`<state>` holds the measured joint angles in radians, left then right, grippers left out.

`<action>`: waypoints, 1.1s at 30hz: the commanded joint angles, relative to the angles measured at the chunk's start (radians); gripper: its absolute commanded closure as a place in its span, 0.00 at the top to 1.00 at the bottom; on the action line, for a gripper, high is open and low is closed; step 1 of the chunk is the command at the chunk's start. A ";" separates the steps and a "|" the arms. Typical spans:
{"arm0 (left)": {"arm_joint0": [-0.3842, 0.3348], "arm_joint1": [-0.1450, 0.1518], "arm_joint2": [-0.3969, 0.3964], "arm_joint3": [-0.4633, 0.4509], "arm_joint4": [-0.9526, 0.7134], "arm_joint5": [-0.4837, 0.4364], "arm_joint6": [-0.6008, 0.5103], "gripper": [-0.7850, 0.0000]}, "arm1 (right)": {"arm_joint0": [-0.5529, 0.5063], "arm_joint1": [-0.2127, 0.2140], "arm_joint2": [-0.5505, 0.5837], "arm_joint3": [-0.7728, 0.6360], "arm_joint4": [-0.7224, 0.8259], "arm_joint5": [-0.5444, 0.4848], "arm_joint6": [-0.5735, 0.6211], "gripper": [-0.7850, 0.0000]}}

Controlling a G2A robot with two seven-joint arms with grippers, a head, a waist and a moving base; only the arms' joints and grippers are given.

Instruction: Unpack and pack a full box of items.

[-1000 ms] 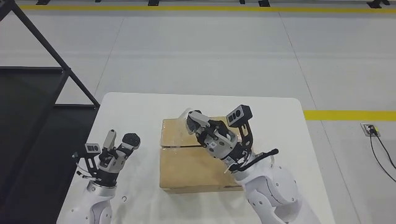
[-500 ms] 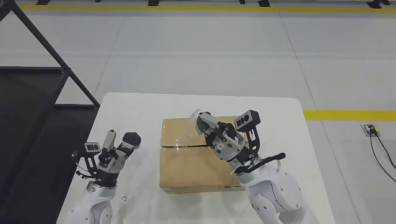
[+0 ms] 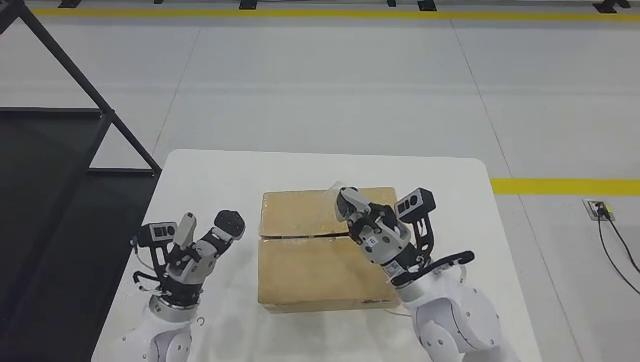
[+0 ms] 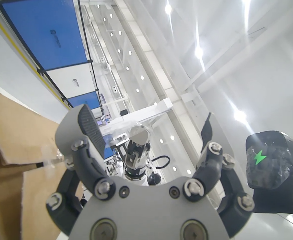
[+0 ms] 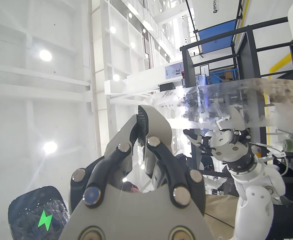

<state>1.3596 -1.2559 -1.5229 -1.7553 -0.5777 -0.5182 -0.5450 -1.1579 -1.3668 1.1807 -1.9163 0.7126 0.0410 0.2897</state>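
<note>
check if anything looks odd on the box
A strip of clear tape stands lifted off the cardboard box. One end is pinched in the right gripper, the other runs to the box with brown cardboard fibres stuck on it.

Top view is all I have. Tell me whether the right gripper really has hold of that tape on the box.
Observer: Yes. In the right wrist view the right gripper is shut on a strip of clear tape.
Operator: Report the tape's far end.
Observer: It runs straight toward the box, and brown cardboard fibres cling to that end.
Operator: Now check the left gripper.
Observer: The left wrist view shows the left gripper open, with nothing between its fingers.
</note>
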 commanded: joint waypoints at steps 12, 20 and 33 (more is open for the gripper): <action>-0.075 0.000 0.079 0.069 0.042 0.087 -0.088 1.00 | -0.060 0.005 0.042 -0.032 -0.001 0.008 -0.003 0.00; -0.096 -0.003 0.112 0.113 0.069 0.091 -0.086 1.00 | -0.091 0.007 0.065 -0.054 -0.005 0.004 -0.005 0.00; -0.119 -0.005 0.136 0.156 0.080 0.096 -0.073 1.00 | -0.121 0.010 0.100 -0.063 0.004 0.024 -0.019 0.00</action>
<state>1.2418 -1.2608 -1.3875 -1.6011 -0.4977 -0.4228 -0.6182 -1.2764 -1.3571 1.2781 -1.9780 0.7175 0.0603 0.2716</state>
